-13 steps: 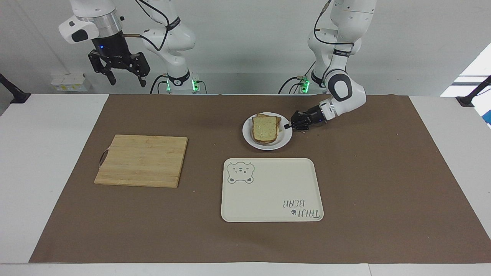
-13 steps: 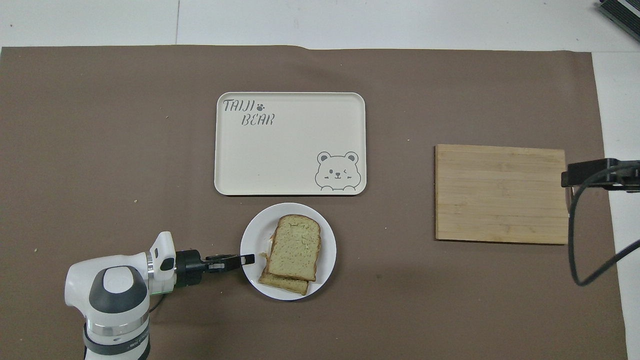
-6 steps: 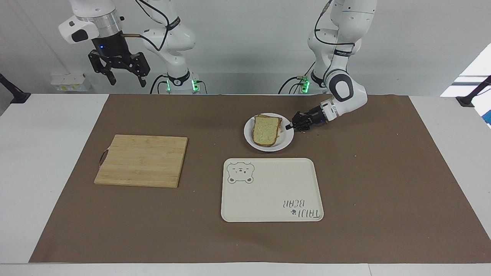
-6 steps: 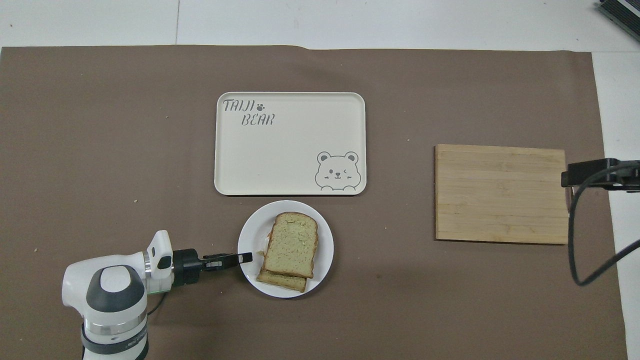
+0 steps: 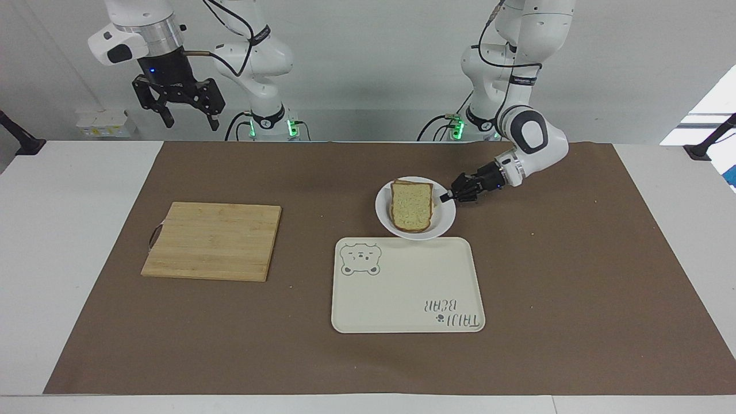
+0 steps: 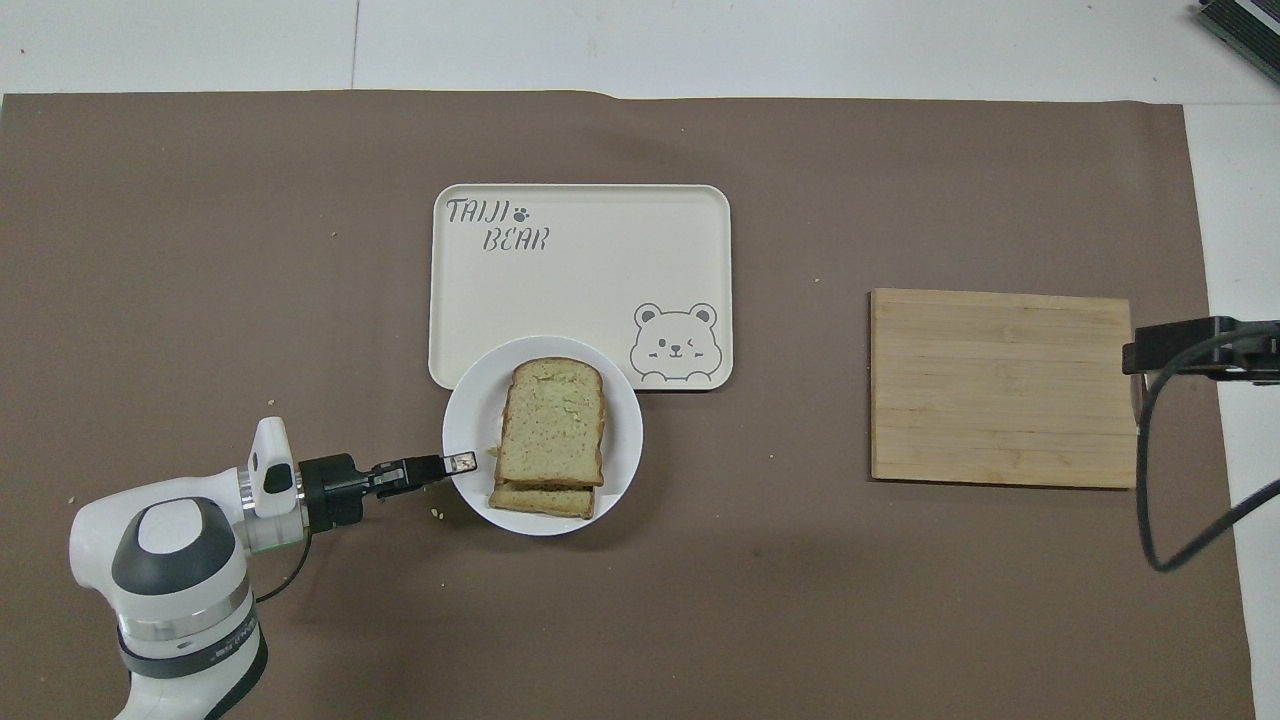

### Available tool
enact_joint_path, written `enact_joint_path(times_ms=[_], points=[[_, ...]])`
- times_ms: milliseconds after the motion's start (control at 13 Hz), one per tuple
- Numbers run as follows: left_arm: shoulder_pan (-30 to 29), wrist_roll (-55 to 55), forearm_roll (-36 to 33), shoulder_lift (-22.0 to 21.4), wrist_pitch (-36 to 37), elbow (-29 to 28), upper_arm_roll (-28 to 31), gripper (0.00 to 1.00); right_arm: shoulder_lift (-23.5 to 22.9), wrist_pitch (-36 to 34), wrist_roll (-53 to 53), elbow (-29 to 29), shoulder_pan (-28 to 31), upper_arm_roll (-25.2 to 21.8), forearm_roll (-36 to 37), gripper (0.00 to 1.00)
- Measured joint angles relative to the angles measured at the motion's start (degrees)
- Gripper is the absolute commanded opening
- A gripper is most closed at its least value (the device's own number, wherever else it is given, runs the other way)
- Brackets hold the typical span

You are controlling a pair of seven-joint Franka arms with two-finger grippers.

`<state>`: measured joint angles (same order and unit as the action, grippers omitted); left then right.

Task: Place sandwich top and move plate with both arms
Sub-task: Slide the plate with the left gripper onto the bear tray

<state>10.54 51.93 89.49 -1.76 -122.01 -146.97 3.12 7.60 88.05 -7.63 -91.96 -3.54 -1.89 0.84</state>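
Note:
The white plate carries the sandwich top, a plain bread slice lying on another slice. My left gripper is shut on the plate's rim at the side toward the left arm's end of the table. The plate's farther edge overlaps the cream tray's edge nearest the robots. In the overhead view the plate, the sandwich top, the lower slice and the left gripper show the same. My right gripper waits open and empty, raised high at the right arm's end.
The cream tray with a bear drawing lies farther from the robots than the plate. A wooden cutting board lies toward the right arm's end, also in the overhead view. A brown mat covers the table.
The left gripper has carried the plate with the sandwich away from the robots, until its edge overlaps the tray. The right arm has not moved.

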Motion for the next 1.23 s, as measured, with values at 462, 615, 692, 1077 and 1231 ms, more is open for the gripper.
enact_joint_path(times_ms=[462,615,692,1077,1231], points=[[-1.72,-3.51,0.01,6.68,0.04,11.33,0.22,0.0,0.0,0.0,0.0,0.0,0.0,0.0,0.0,1.0],[-1.74,-5.53,0.0,9.25,-0.91,15.41,0.05,0.0,0.0,0.0,0.0,0.0,0.0,0.0,0.0,1.0],[-1.68,-6.07,-0.01,10.43,-2.15,17.18,-0.17,0.0,0.0,0.0,0.0,0.0,0.0,0.0,0.0,1.0],[-0.11,-13.04,-4.01,18.34,-6.31,27.49,-0.72,0.0,0.0,0.0,0.0,0.0,0.0,0.0,0.0,1.0],[-0.12,-17.0,-8.49,21.26,-6.47,31.11,-0.71,0.0,0.0,0.0,0.0,0.0,0.0,0.0,0.0,1.0]])
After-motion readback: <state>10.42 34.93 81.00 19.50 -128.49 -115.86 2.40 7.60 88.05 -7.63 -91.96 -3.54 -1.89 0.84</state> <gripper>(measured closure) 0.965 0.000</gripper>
